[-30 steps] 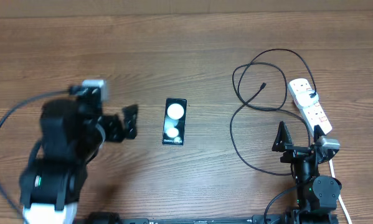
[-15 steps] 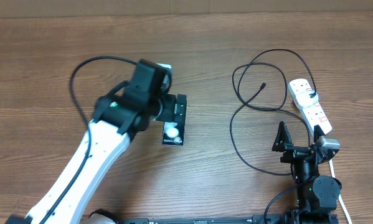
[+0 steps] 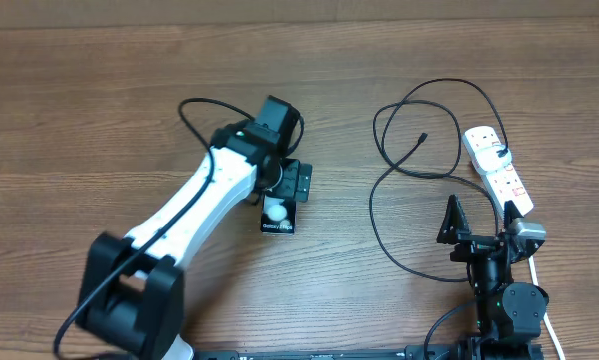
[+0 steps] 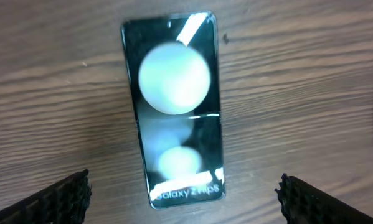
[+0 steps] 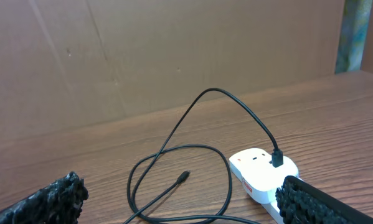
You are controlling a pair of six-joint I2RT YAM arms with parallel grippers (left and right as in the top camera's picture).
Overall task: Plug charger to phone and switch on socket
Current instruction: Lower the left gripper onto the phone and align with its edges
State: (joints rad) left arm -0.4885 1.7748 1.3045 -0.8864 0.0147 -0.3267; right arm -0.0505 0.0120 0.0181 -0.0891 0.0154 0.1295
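A black Galaxy Z Flip phone (image 3: 278, 216) lies flat on the wooden table and fills the left wrist view (image 4: 174, 106). My left gripper (image 3: 291, 182) hovers over its far half, open and empty, with one finger on each side of the phone (image 4: 183, 190). A black charger cable (image 3: 379, 190) lies in loops; its free plug end (image 3: 422, 137) rests on the table (image 5: 182, 177). Its other end is plugged into a white power strip (image 3: 494, 165), also in the right wrist view (image 5: 258, 172). My right gripper (image 3: 482, 222) is open and empty near the strip (image 5: 183, 202).
A brown cardboard wall (image 5: 174, 56) stands behind the table's far edge. The cable's loops spread between the phone and the power strip. The strip's white lead (image 3: 539, 290) runs along the right arm's base.
My left arm has swung from the table's left side to the right, and its open gripper now sits over the phone. The right arm, cable and strip have not moved.
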